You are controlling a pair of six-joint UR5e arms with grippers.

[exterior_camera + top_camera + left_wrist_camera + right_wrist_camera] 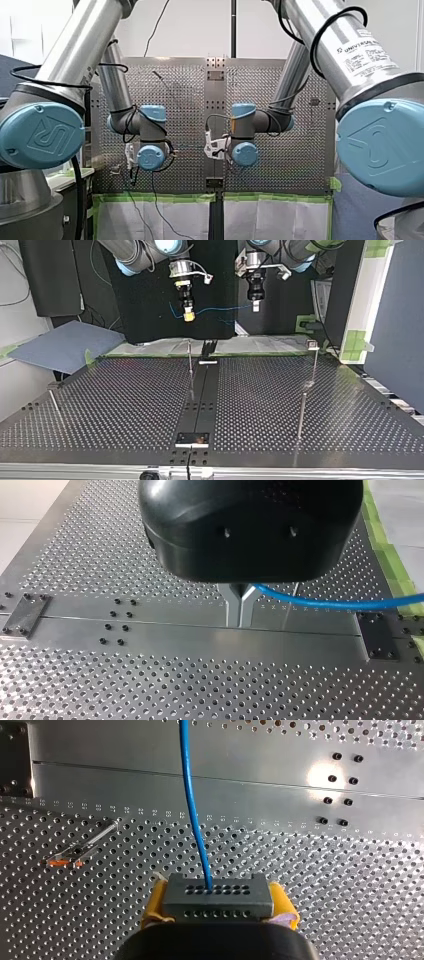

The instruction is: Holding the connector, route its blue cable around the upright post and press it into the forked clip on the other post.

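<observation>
Gripping the grey connector (218,895) between its yellow pads (154,902), the robot's right pincer (220,907) stood clamped on it above the perforated worktop (325,895); the blue cable (192,810) ran straight ahead from the connector; the left pincer (240,605) had its metal fingers (232,607) together on that cable, which trailed off beside it.

My arms (82,40) are silver tubes with pale-blue joint caps (40,135) and black cables (78,200). Right hand (219,904) — yellow pads (286,906); left hand (239,606) — black shell (250,525).
</observation>
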